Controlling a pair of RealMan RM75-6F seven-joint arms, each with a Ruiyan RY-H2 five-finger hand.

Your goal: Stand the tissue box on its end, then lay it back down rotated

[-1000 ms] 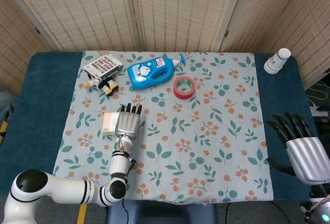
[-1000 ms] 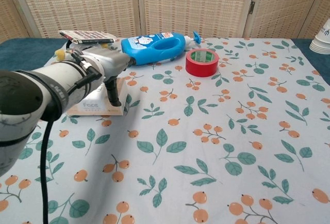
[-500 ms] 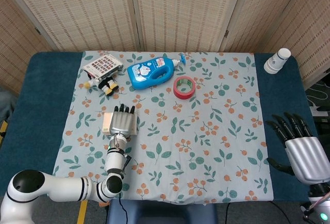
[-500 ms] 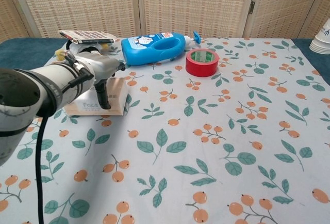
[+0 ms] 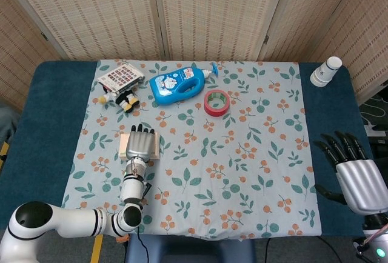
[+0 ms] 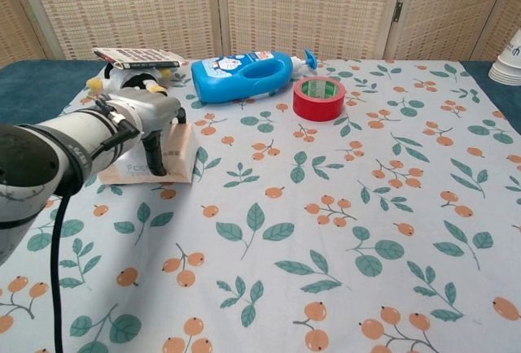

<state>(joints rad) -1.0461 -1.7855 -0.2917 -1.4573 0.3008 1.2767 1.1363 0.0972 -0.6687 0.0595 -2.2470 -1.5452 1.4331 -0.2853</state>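
Observation:
The tissue box [image 5: 124, 145] lies flat on the floral cloth at the left; its peach top and white front face show in the chest view [image 6: 181, 150]. My left hand [image 5: 140, 145] lies over its top and grips it. The fingertips reach the far edge, and the thumb [image 6: 155, 158] hangs down against the near face. In the chest view the left hand [image 6: 146, 113] covers the box's left part. My right hand [image 5: 357, 175] hovers off the table's right front corner, fingers spread, holding nothing.
Behind the box lie a blue detergent bottle [image 5: 177, 84], a red tape roll [image 5: 216, 102], a patterned flat pack [image 5: 120, 76] and a small plush toy [image 5: 126, 99]. Stacked paper cups [image 5: 326, 71] stand at the back right corner.
My left hand slid leftward from the box's right side to lie squarely over it, thumb coming down against the front face. The right hand stayed put.

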